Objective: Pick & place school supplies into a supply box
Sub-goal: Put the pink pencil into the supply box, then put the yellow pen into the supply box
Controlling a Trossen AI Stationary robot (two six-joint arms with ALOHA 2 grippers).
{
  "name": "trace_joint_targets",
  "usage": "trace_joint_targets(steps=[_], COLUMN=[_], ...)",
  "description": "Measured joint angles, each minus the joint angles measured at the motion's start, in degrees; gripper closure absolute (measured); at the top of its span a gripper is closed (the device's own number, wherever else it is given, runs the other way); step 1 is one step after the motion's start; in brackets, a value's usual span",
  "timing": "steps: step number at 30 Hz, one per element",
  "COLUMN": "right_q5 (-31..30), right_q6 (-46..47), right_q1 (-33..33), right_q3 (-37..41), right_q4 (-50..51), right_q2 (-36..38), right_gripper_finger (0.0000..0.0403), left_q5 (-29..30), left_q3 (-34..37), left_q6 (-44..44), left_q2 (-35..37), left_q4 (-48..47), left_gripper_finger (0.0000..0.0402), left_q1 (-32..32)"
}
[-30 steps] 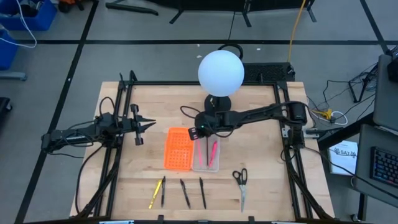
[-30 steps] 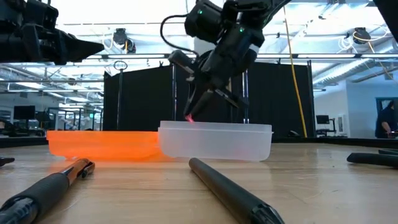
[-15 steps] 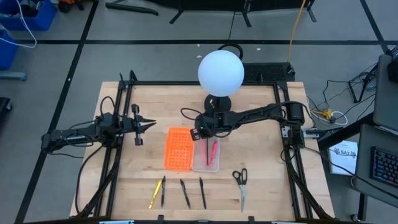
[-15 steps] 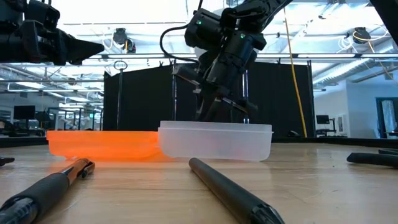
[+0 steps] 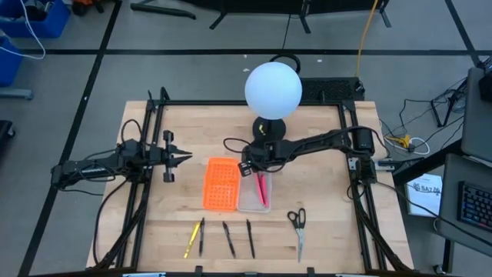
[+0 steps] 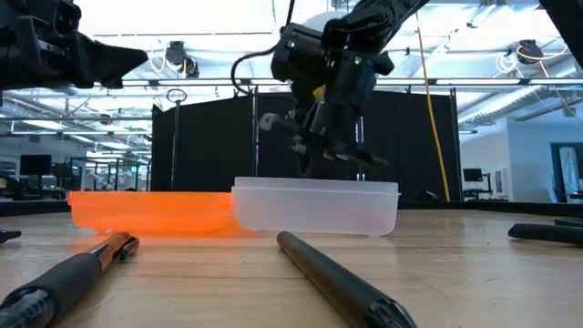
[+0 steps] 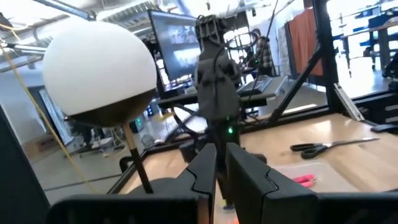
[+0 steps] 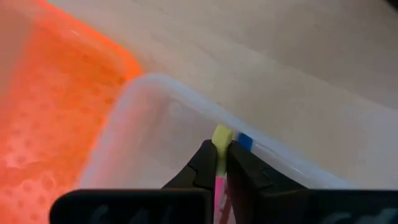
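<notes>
The landmark is the supply box [image 5: 254, 192], a clear tray in the middle of the table, with the orange perforated rectangle [image 5: 220, 184] touching its side nearest the left arm. The right gripper [image 5: 247, 166] stands over the far end of the box. In the right wrist view its fingers [image 8: 206, 163] are pressed together on a thin pink pen [image 8: 219, 180] with a yellow end, and the tip sits just inside the far corner of the box. From above, a pink pen [image 5: 261, 188] lies along the inside of the box.

I judge that the step in hand is to put this pen down in the box. To do it well, the gripper should keep low over the tray, hold the pen parallel to the long walls, and open only when the pen rests on the floor of the tray, so that it does not bounce over the rim.

The other supplies wait on the table on the near side of the box: the yellow pen [image 5: 188, 243], three dark pens [image 5: 228, 239], and the scissors [image 5: 297, 225], which lie near the box on the right arm's side. The left gripper [image 5: 171, 157] waits well apart from the box, beyond the orange rectangle, with its fingers nearly together.
</notes>
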State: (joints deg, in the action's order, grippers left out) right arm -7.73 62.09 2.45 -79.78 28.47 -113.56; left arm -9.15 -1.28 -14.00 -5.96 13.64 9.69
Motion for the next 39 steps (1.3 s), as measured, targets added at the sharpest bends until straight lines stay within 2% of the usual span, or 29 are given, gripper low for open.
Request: trace_joint_targets(steps=[6,9,21,28,30,33,37,39], right_q5=[1.7,0.2,0.3,1.9,0.7,-5.0,-12.3,-13.4], right_q6=[1.7,0.8,-3.9,-7.9,-11.4,-20.2,-39.6,-46.9], right_q1=[-0.3,-0.3,-0.3,-0.3,-0.4,-1.6,-4.7,-6.6], right_q3=[0.0,-0.1,0.0,0.0,0.0,0.0,0.2,2.6], right_q4=[-1.6,-2.0,-4.9,-5.2,-6.3,-6.4,-7.5,-13.1], right_q2=[-1.8,-1.6,-1.3,0.2,2.9,8.1,14.6,18.1], right_gripper_finger=[0.0390,0.0384,0.0303,0.0279,0.0278,0.0280,0.0290,0.0305], left_q5=[0.1,0.0,0.2,0.2,1.1,3.4,7.5,9.8], left_q3=[0.0,0.0,0.0,0.0,0.0,0.0,0.0,0.0], left_q6=[0.0,-0.7,-4.3,-4.1,-4.6,-5.5,-5.3,-3.3], left_q2=[0.0,0.0,0.0,0.0,0.0,0.0,0.0,0.0], left_q4=[1.8,2.4,4.0,5.6,5.0,3.8,3.6,4.1], left_gripper_finger=[0.0355,0.0355,0.0355,0.0355,0.0355,0.0355,0.0355,0.0355], left_q1=[0.0,0.0,0.0,0.0,0.0,0.0,0.0,0.0])
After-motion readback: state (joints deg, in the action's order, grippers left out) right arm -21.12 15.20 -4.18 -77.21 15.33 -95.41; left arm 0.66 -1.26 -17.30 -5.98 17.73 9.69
